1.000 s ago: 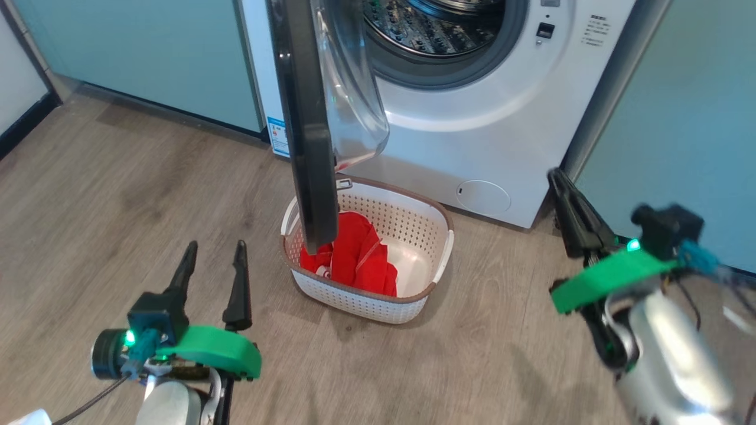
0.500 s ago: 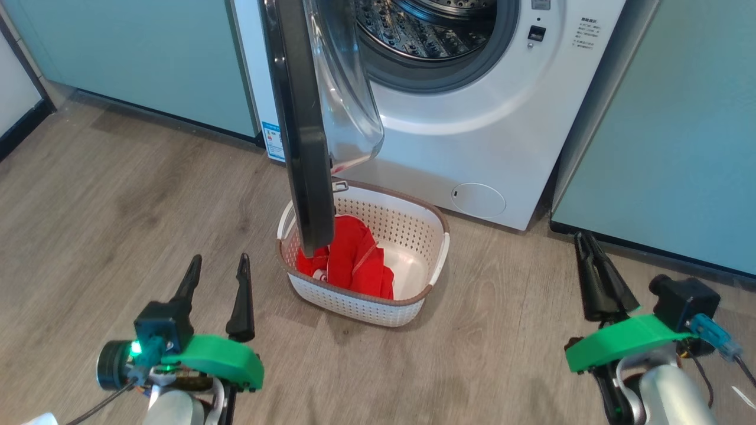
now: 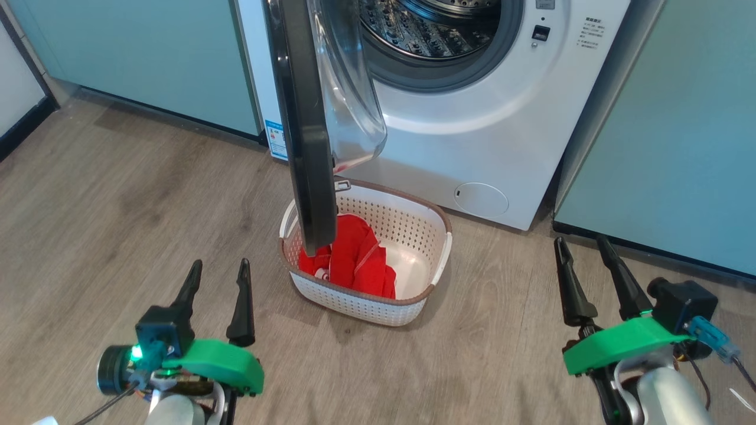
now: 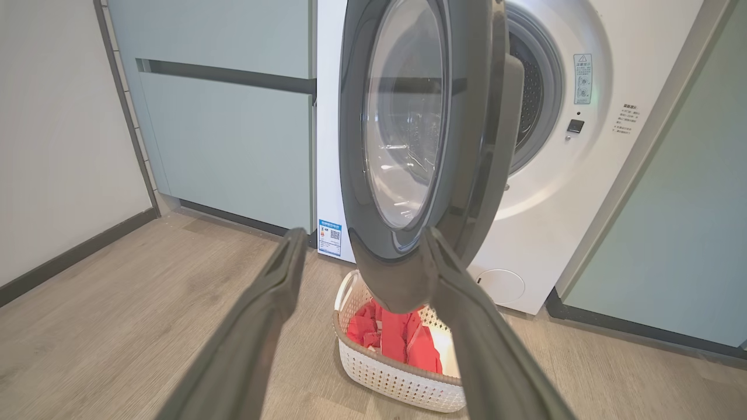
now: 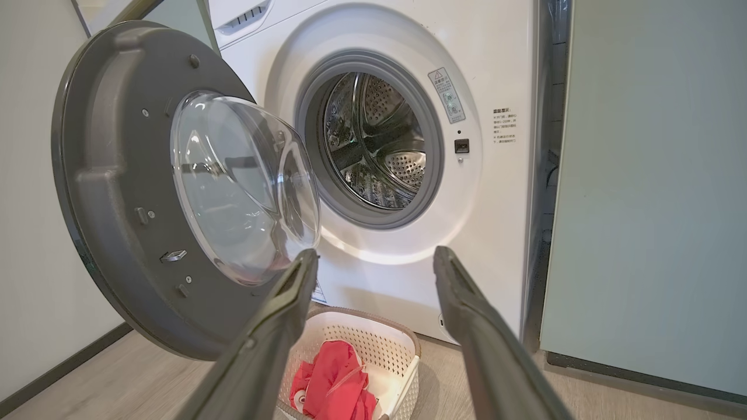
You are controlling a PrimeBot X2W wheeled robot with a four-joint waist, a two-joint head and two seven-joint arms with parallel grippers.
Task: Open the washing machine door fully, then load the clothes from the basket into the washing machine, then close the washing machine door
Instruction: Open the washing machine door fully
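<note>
Head view: the round washing machine door with glossy black rim and clear domed glass (image 3: 304,147) stands swung out, roughly square to the front of the white front-loading washing machine (image 3: 484,136). The steel perforated drum (image 3: 431,29) is exposed, with no red showing in it in the right wrist view. The small cream-white perforated plastic basket with brown rim (image 3: 378,310) sits on the wood-look floor (image 3: 118,224) just in front of the machine, its left part under the door's lower edge. The bright red fabric clothes (image 3: 360,262) are piled in its left half, none loaded yet. Your left claw (image 3: 218,268) hovers at lower left, released, fingers spread, empty, apart from the basket. Your right claw (image 3: 580,242) at lower right is likewise released and empty, near the pale teal cabinet front (image 3: 679,147). My read is that door-opening is about done and loading has not begun. The door may have more swing left, so consider nudging it wider with the left claw, since it overhangs the basket. The next move calls for a claw dropping into the basket from its open right side and closing on a fold of red fabric. It then has to lift clear of rim and door to the drum mouth. It's a soft pile, so grab deep.
</note>
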